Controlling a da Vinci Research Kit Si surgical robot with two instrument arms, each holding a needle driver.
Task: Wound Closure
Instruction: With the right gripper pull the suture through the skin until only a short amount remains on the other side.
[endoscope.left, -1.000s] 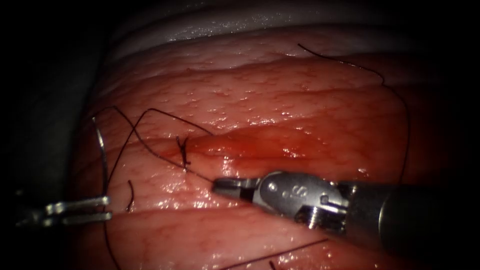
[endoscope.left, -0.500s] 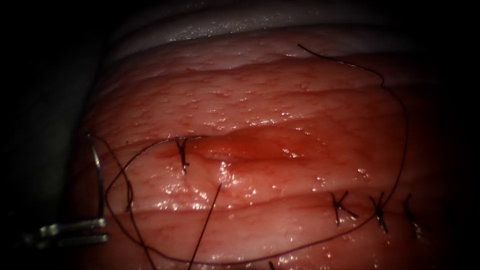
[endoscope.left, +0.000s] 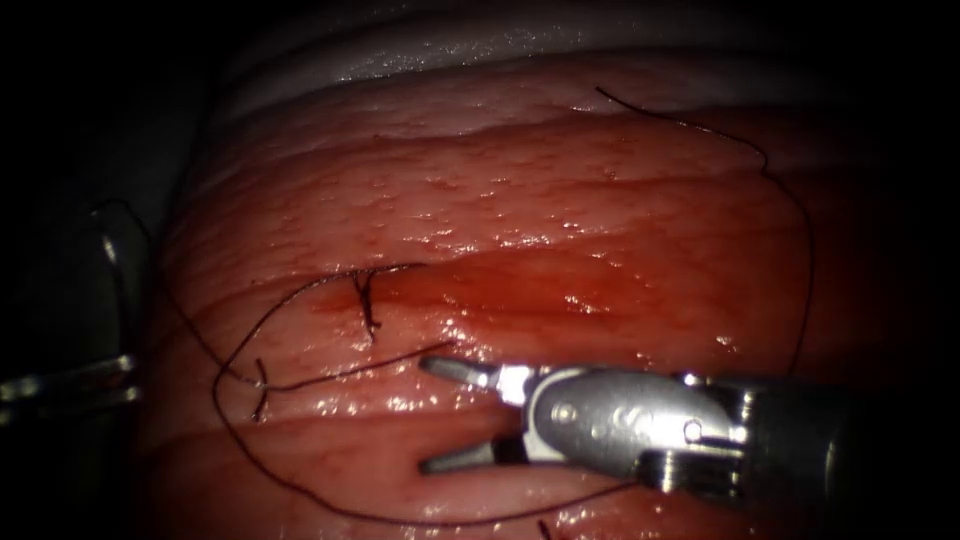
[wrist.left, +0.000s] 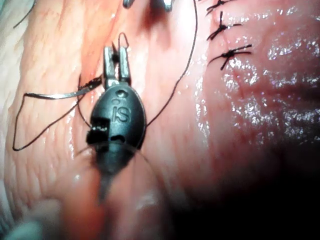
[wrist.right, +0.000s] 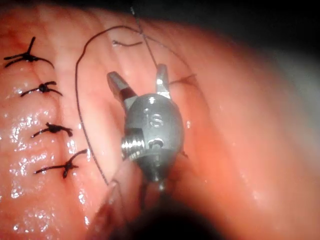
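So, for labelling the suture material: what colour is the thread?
Dark, near black; the thread shows best in the endoscope view against the tissue.

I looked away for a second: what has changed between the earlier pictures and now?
The right tool left the view, then came back with its jaws open, holding nothing; earlier they were shut at the thread. The left tool, shut on the needle, moved left, off the tissue. The stitch at the cut stayed.

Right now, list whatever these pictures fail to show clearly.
1. Endoscope view: the left tool, holding the needle outside the tissue, is cut off by the dark edge. The needle's tip is lost in shadow.
2. Endoscope view: the thread passes behind the open, empty right tool, so its course there is hidden.
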